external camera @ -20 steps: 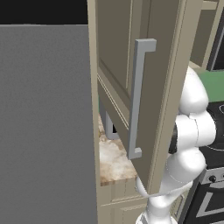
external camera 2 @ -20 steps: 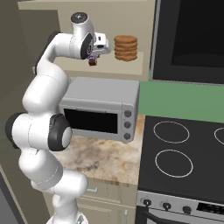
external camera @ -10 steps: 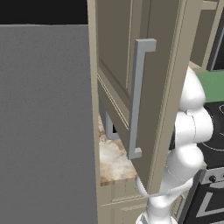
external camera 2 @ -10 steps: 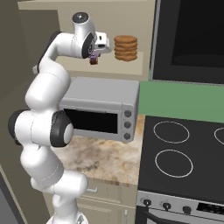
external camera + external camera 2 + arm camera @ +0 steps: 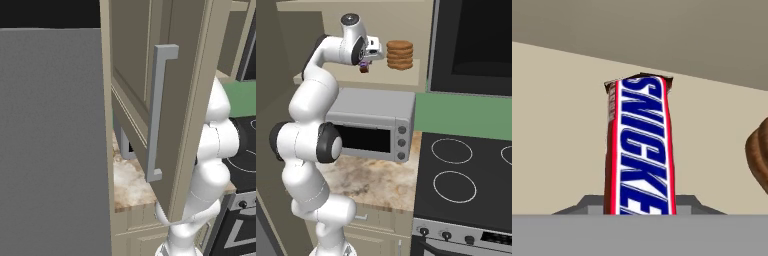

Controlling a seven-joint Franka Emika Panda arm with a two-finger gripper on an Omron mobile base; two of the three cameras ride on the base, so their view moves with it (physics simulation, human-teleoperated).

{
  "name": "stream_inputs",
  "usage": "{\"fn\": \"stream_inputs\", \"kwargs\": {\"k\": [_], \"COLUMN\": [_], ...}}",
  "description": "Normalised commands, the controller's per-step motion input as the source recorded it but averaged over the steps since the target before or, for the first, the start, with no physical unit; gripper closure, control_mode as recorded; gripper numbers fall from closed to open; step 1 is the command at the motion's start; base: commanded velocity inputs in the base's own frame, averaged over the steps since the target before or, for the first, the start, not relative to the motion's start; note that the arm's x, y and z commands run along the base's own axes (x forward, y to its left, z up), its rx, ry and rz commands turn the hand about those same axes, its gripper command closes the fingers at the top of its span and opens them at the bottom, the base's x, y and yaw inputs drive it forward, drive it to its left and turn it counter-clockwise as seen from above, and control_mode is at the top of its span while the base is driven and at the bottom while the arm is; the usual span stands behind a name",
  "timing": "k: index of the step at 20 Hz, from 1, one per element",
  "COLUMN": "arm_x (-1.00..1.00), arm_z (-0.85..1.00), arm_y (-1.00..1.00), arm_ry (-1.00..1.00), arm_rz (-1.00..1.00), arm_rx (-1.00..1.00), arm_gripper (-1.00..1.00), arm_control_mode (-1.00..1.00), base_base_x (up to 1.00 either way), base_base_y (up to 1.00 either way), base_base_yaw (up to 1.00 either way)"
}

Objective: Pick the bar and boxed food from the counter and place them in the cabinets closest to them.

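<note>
My gripper (image 5: 364,65) is shut on the bar (image 5: 363,69), a brown, red and blue candy bar. It holds the bar just above the shelf inside the open wall cabinet (image 5: 418,79). In the hand view the bar (image 5: 639,150) stands up between the fingers of the gripper (image 5: 639,206), in front of the cabinet's plain beige back wall. The cabinet's door (image 5: 150,100) with its grey bar handle hangs open at the left. The marbled counter (image 5: 376,182) lies below. The boxed food is out of view.
A stack of brown cookies (image 5: 400,55) sits on the cabinet shelf just right of the gripper, its edge (image 5: 759,160) also at the right of the hand view. A grey toaster oven (image 5: 373,127) stands on the counter beneath. The black stovetop (image 5: 466,175) is to the right.
The arm's elbow has shifted slightly. The gripper and the bar have moved a little deeper into the cabinet and to the right.
</note>
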Motion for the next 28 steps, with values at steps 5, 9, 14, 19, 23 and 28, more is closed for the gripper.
{"fn": "stream_inputs", "kwargs": {"k": [5,9,14,19,23,28], "arm_x": [0.05,0.02,0.00,0.00,0.00,0.00], "arm_z": [-0.28,-0.31,-0.26,0.00,0.00,0.17], "arm_y": [0.00,0.00,0.00,0.00,0.00,-0.02], "arm_ry": [-0.04,-0.04,-0.03,0.00,0.00,-0.02], "arm_rz": [0.00,0.00,0.00,0.00,0.00,0.00], "arm_rx": [0.00,0.00,-0.01,0.00,0.00,0.02], "arm_gripper": [1.00,1.00,1.00,1.00,-1.00,-1.00], "arm_control_mode": [-1.00,-1.00,-1.00,-1.00,-1.00,-1.00], "base_base_x": [0.00,0.00,0.00,0.00,0.00,0.00], "base_base_y": [0.00,0.00,0.00,0.00,0.00,0.00], "base_base_yaw": [0.00,0.00,0.00,0.00,0.00,0.00]}}
